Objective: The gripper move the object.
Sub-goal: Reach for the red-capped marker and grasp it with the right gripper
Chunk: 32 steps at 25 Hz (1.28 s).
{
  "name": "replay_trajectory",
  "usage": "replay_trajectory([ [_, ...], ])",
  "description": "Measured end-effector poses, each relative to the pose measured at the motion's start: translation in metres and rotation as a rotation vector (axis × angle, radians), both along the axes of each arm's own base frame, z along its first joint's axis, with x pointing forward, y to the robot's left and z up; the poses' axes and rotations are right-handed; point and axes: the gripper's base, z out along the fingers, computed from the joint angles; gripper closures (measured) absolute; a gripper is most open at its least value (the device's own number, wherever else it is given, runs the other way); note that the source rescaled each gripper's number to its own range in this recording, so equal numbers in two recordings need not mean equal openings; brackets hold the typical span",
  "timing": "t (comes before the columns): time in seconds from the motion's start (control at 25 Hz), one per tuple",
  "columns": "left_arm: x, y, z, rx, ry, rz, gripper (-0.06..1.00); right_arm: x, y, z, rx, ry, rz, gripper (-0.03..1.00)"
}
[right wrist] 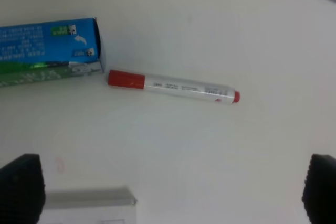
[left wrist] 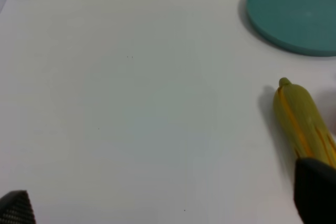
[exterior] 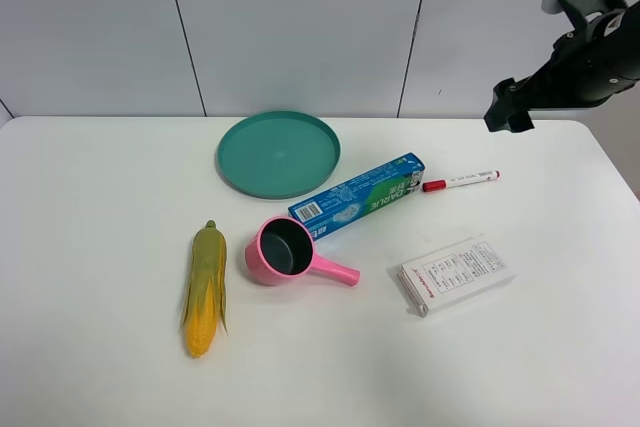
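One marker [right wrist: 173, 87], white barrel with fine dark print, red cap and tail. One box [exterior: 357, 195], blue and green, white lettering; plate [exterior: 278, 153], plain teal; scoop [exterior: 285, 250], pink outside, dark inside; corn [exterior: 204, 287], yellow kernels, yellow-green husk. One carton [exterior: 455, 273], white, red and black print; table [exterior: 100, 207], plain white.

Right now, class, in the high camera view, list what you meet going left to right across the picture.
Corn → pink scoop cup → toothpaste box → marker pen → right gripper. The green plate and white box overlap others, so they are left out.
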Motion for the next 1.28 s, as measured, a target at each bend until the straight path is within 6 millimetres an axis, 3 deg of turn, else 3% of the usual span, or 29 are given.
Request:
replay_trajectory([
  [0.36,0.000,0.000,0.000,0.000,0.000,0.000,-0.06,0.019,0.002,-0.027,0.180,0.062,-0.263,-0.03],
  [0.8,0.000,0.000,0.000,0.000,0.000,0.000,-0.06,0.029,-0.006,-0.037,0.404,0.046,-0.728,-0.03],
  [0.96,0.000,0.000,0.000,0.000,0.000,0.000,-0.06,0.032,-0.007,-0.045,0.504,0.064,-0.896,0.02],
  [1.12,0.000,0.000,0.000,0.000,0.000,0.000,-0.06,0.038,-0.007,-0.061,0.534,0.095,-1.004,0.04],
  [1.28,0.000,0.000,0.000,0.000,0.000,0.000,-0.06,0.046,-0.007,-0.090,0.508,0.159,-1.069,0.04],
])
